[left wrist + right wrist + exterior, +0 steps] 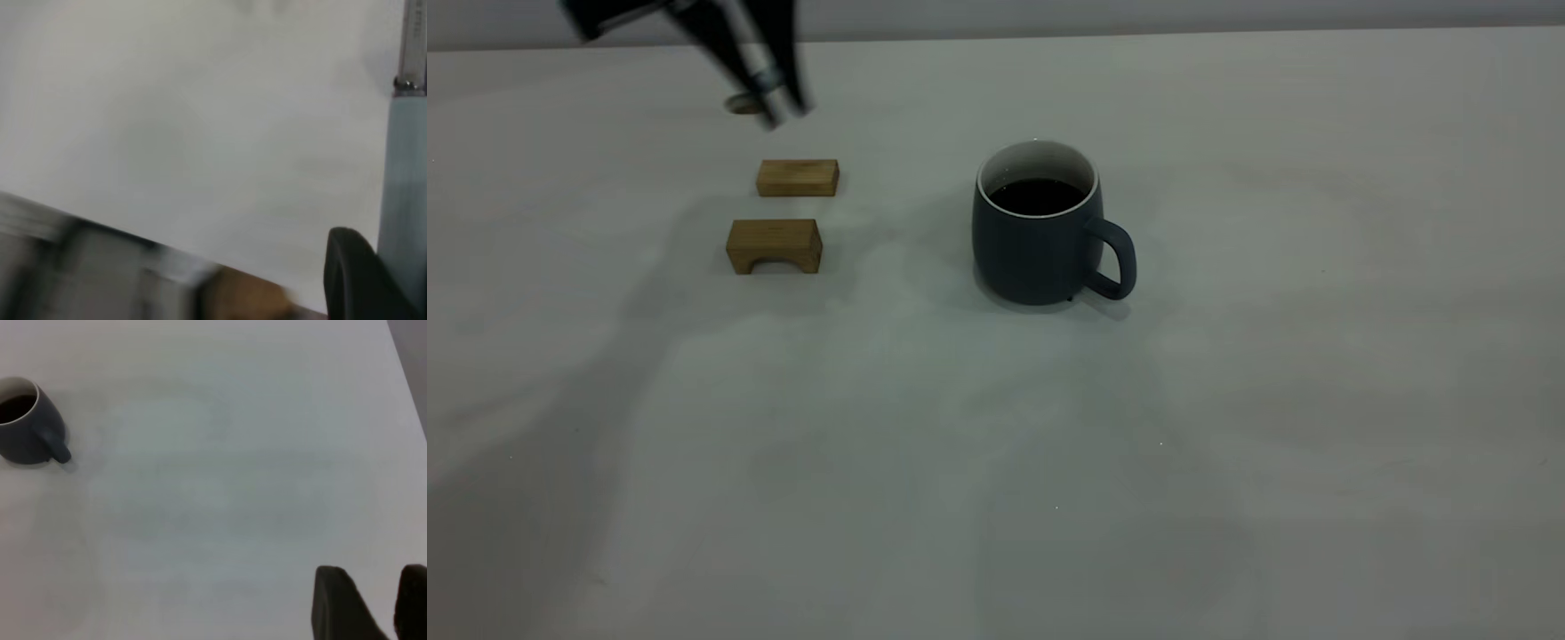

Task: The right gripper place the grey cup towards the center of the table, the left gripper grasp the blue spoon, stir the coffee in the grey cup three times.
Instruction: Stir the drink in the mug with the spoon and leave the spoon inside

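Exterior view: raised, facing down across the table [1227, 444], moderately near. Right wrist view: high, well back from the grey cup [30, 423], looking down on the bare surface; shares cup and table with exterior. Left wrist view: very close, tilted onto the table; the blue spoon [403, 200] at frame edge

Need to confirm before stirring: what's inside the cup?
The cup holds dark coffee below its white rim. No spoon in it. The liquid hides the bottom.
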`<state>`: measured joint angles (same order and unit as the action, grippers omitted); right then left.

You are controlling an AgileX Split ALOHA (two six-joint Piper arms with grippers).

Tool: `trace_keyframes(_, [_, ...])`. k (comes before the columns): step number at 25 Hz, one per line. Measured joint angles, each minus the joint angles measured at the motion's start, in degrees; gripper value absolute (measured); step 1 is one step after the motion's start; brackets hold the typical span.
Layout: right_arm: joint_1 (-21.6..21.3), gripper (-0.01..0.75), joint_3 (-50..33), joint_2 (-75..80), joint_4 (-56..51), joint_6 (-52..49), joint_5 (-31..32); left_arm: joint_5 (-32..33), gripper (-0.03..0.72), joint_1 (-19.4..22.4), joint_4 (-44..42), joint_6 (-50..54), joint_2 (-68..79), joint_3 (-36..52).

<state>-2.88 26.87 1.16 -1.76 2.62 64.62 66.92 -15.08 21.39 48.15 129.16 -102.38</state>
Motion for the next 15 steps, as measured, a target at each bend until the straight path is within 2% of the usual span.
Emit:
trace_keyframes(3, [0.0, 0.244, 0.0, 0.0, 0.0, 0.0, 0.0, 0.0, 0.154, -0.11, 12.47, 3.78, 0.0, -1.21])
trace_keyframes(10, [0.0, 0.244, 0.0, 0.0, 0.0, 0.0, 0.0, 0.0, 0.153, -0.27, 36.89, 4.7, 0.94, -1.46])
trace_keyframes(15, [0.0, 0.244, 0.0, 0.0, 0.0, 0.0, 0.0, 0.0, 0.152, -0.32, 47.77, 5.33, 5.34, -1.48])
